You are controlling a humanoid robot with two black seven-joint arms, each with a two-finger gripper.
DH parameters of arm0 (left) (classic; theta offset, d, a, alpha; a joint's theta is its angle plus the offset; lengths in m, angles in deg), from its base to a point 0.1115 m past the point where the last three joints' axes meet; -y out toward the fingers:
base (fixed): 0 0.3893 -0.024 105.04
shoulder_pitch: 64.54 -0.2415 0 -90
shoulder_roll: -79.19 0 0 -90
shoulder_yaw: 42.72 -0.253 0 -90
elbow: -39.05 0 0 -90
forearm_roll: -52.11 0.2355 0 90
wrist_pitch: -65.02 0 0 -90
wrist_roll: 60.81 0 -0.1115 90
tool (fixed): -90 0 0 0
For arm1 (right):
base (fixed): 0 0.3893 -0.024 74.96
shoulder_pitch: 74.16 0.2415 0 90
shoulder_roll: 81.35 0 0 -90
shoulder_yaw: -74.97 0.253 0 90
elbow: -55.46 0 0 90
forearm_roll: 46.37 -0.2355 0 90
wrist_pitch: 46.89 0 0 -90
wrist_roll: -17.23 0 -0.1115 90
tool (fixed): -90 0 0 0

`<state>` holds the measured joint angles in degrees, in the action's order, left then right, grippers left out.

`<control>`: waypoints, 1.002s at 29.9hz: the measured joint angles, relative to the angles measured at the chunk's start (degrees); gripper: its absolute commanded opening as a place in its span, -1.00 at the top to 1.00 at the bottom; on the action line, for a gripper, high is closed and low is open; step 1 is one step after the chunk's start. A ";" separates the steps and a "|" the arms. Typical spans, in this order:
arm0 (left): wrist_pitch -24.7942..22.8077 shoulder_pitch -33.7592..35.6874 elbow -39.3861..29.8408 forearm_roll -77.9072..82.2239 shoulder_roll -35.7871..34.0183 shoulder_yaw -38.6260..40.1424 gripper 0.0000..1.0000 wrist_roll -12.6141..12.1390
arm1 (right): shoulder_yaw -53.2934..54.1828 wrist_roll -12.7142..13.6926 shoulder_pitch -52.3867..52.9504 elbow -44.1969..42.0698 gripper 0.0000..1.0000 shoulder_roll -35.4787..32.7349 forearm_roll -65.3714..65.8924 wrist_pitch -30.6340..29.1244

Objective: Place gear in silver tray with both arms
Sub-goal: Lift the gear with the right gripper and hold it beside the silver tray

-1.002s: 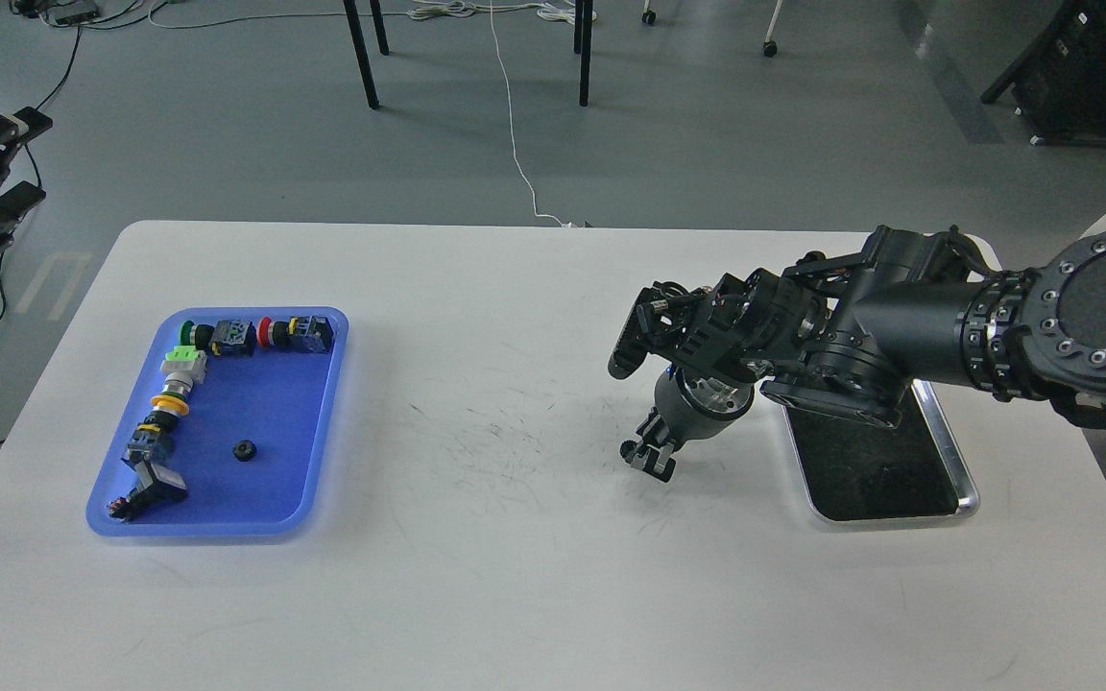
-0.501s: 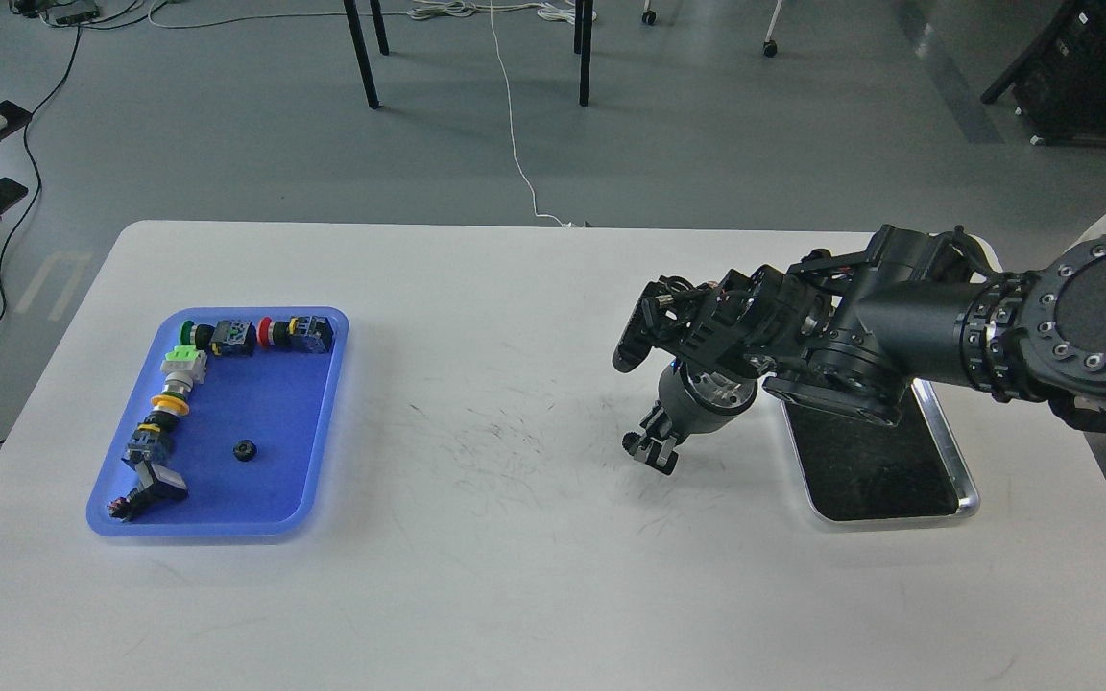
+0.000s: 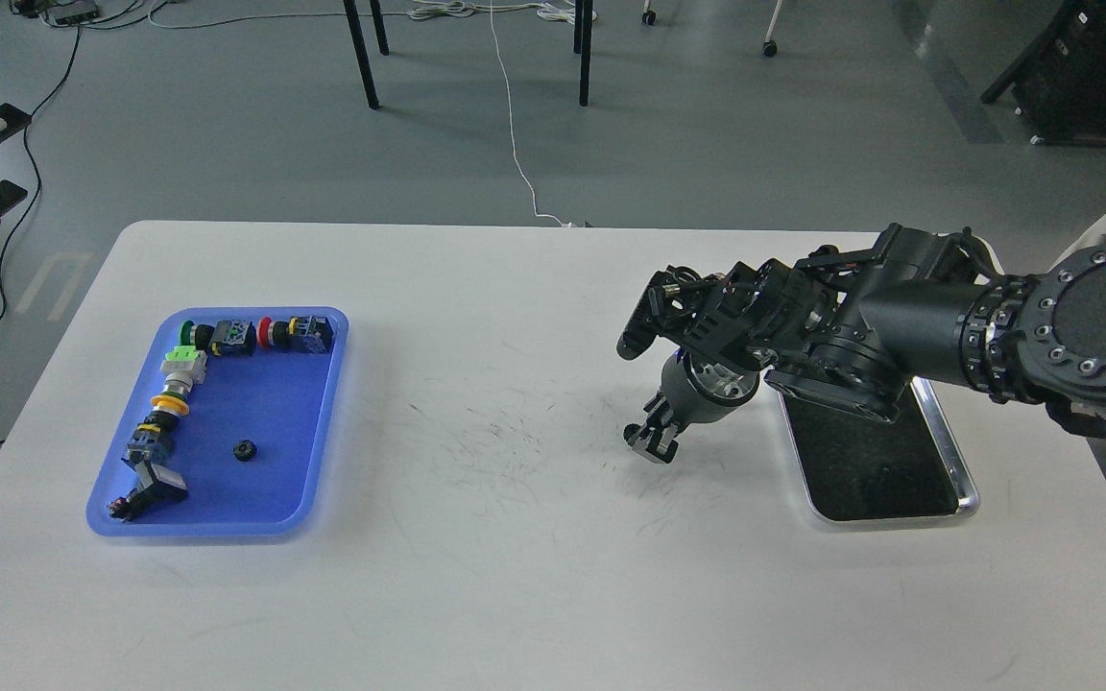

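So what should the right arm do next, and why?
Probably swing the right pincer rightward over the silver tray. It seems to pinch a small dark gear at its fingertips, above the white table just left of the tray's rim, so the gear is not yet over the tray.

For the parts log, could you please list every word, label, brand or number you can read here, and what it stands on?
No text can be read in this view.
Right pincer and arm: any marking is too small and dark to read.
Switch parts in the blue tray: any labels are too small.
Silver tray: no marking shows.
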<state>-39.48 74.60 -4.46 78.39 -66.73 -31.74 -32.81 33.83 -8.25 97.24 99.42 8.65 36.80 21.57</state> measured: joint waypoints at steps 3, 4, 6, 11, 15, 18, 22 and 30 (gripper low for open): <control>-0.02 0.00 0.00 -0.01 0.00 0.00 -0.96 0.00 | 0.01 0.00 -0.03 -0.07 -0.06 0.00 -0.13 0.13; -0.02 0.00 0.00 -0.01 0.00 0.00 -0.96 0.00 | 0.01 0.00 -0.11 -0.09 -0.06 0.00 -0.19 0.17; -0.02 0.00 0.00 -0.01 0.00 0.00 -0.96 0.00 | 0.01 0.00 -0.31 -0.12 -0.06 0.00 -0.26 0.23; -0.05 -0.07 0.00 -0.11 -0.09 0.02 -0.96 0.00 | 0.27 0.02 -1.03 -0.96 -0.02 0.00 -0.35 0.52; -0.07 -0.07 -0.04 -0.42 -0.09 0.03 -0.96 0.00 | 0.53 0.02 -1.15 -1.11 0.08 0.00 -0.37 0.58; -0.09 -0.05 -0.09 -0.55 -0.37 0.03 -0.96 0.00 | 0.86 0.02 -1.15 -1.15 0.22 0.00 -0.37 0.58; -0.09 -0.02 -0.09 -0.61 -0.52 0.06 -0.96 0.00 | 0.96 -0.01 -1.16 -1.16 0.29 0.00 -0.38 0.44; -0.09 -0.03 -0.09 -0.62 -0.61 0.05 -0.96 0.00 | 0.97 -0.17 -1.16 -0.91 0.52 0.00 -0.38 0.10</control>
<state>-39.58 74.56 -4.55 77.77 -67.33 -31.69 -32.81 34.80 -8.42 96.08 98.51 8.65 36.42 21.67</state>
